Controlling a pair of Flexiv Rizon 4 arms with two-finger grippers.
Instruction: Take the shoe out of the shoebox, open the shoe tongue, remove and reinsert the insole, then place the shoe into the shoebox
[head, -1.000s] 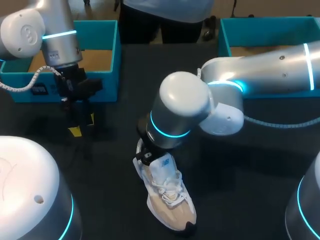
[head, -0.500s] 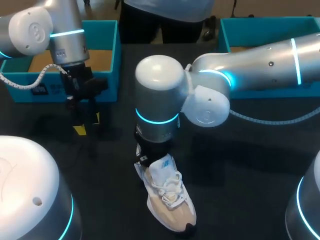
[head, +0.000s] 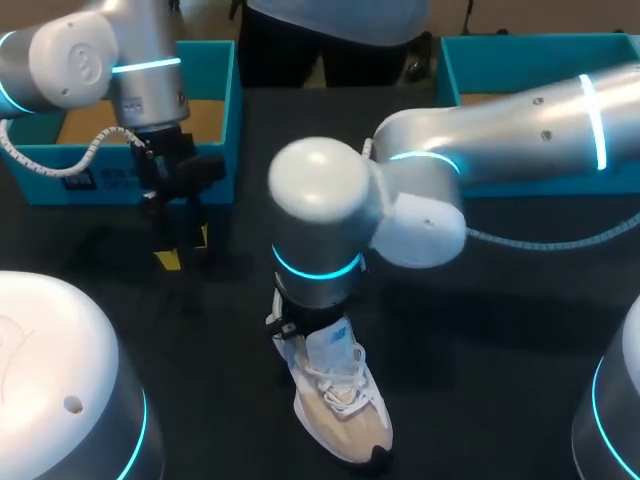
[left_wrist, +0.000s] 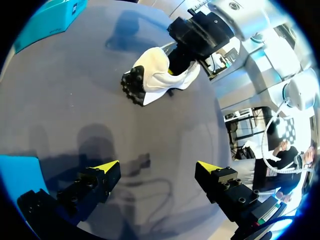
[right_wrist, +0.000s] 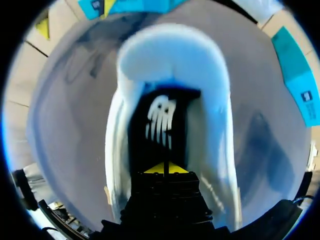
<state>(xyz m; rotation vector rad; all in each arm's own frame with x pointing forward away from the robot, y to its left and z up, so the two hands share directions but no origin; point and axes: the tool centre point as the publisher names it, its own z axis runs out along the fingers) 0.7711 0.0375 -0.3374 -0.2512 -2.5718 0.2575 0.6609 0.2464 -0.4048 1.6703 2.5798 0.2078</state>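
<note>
lying at 6 o'clock on the bench (head: 520, 350), the sneaker (head: 340, 410) looks light and soft; grip its thin insole (right_wrist: 160, 125) at the heel edge. right pincer (right_wrist: 165, 169) clenched inside it; left pincer (left_wrist: 157, 172) released.

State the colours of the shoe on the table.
The shoe is white with a beige forefoot and a black toe tip, clearest in the head view.
</note>
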